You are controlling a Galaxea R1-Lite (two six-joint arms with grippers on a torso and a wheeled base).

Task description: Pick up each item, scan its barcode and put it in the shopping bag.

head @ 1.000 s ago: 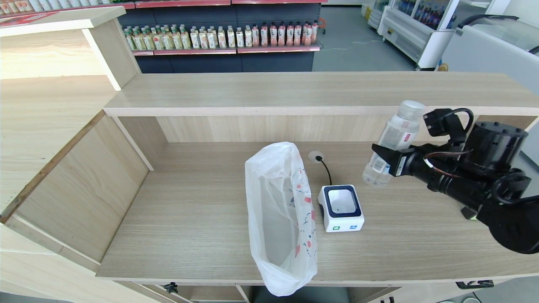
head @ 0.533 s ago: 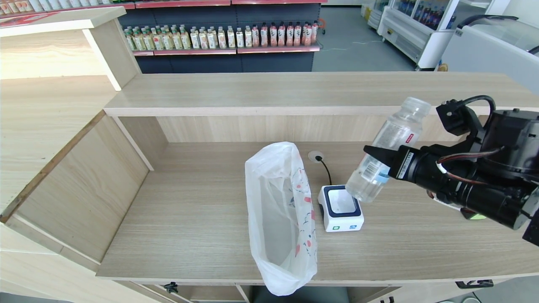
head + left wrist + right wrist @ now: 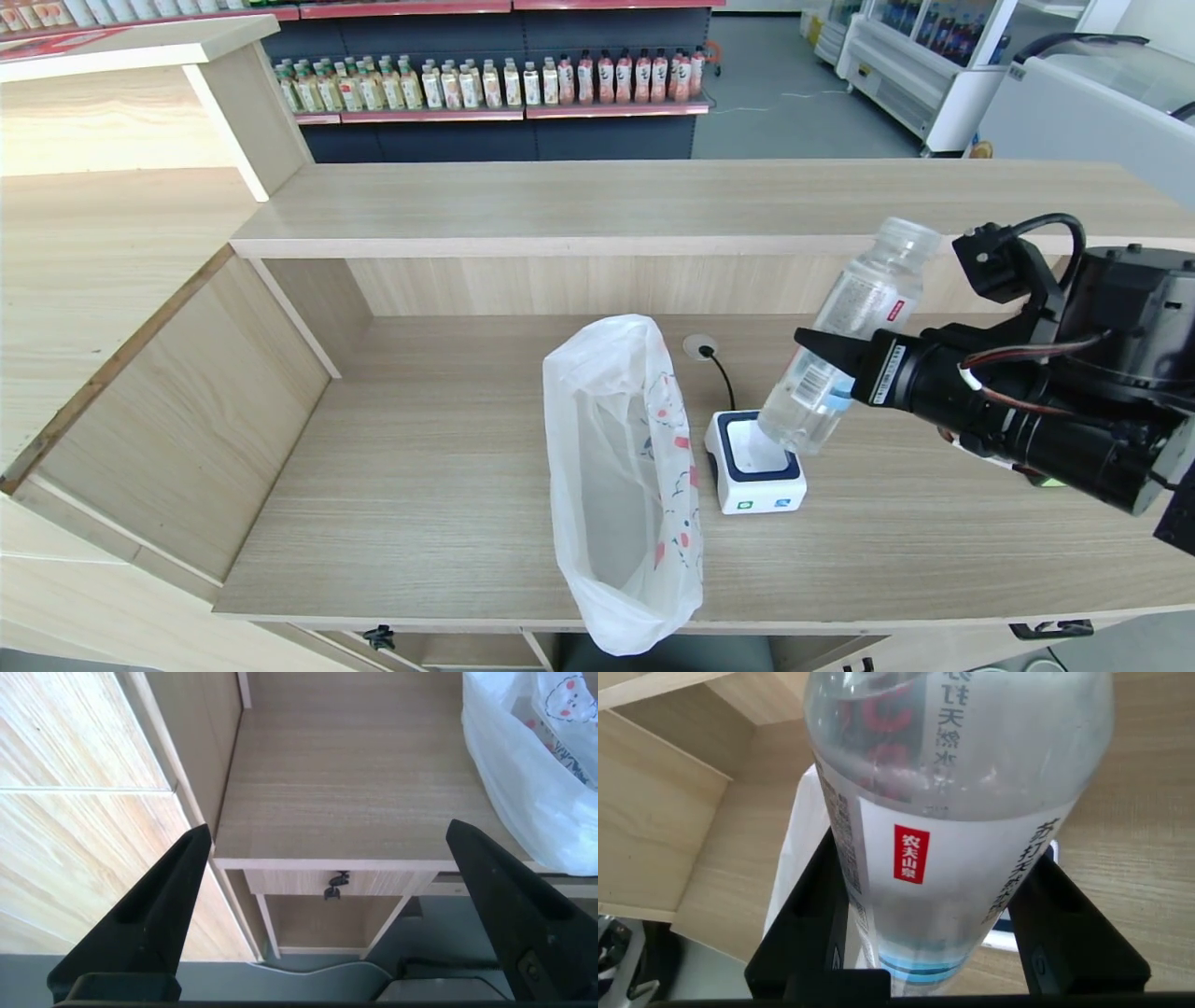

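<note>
The jaws of the right gripper are clamped on a tilted clear water bottle, whose base is held over the barcode scanner, beside the white shopping bag on the wooden counter. The jaws of the left gripper are spread wide.

bottle: clear, red tag | bag: white, red print | scanner: white-navy

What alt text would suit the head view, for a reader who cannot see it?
The right gripper, jaws shut on a clear water bottle, holds it tilted with its base over the white barcode scanner on a wooden counter. An open white shopping bag sits beside the scanner, on its left; shelves of drinks stand behind.
</note>
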